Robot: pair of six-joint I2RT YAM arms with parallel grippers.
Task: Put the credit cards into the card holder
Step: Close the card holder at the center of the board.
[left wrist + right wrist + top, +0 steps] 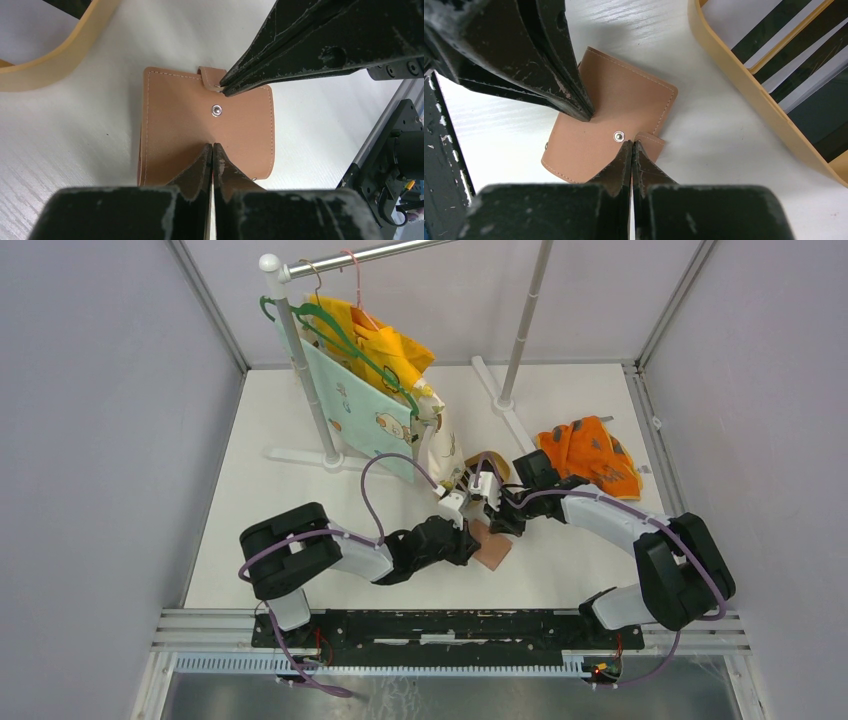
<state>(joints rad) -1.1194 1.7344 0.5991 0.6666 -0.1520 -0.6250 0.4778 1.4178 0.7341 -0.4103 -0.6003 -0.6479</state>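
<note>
The card holder [200,127] lies closed and flat on the white table, reddish-brown, with a metal snap stud [216,110] showing and its strap tab [210,75] loose at the far edge. My left gripper [212,146] is shut, and its tips rest on the cover just short of the stud. My right gripper [631,142] is also shut, its tips pinching the corner of the strap tab [651,142] at its end. The credit cards [794,45], white and grey with dark stripes, lie in the tan dish [734,85] behind the holder.
The dish rim [60,55] curves close to the holder on the left in the left wrist view. An orange patterned cloth [590,455] lies at the back right. A clothes rack [305,370] with hung fabrics stands behind the arms. Both grippers crowd over the holder [493,552].
</note>
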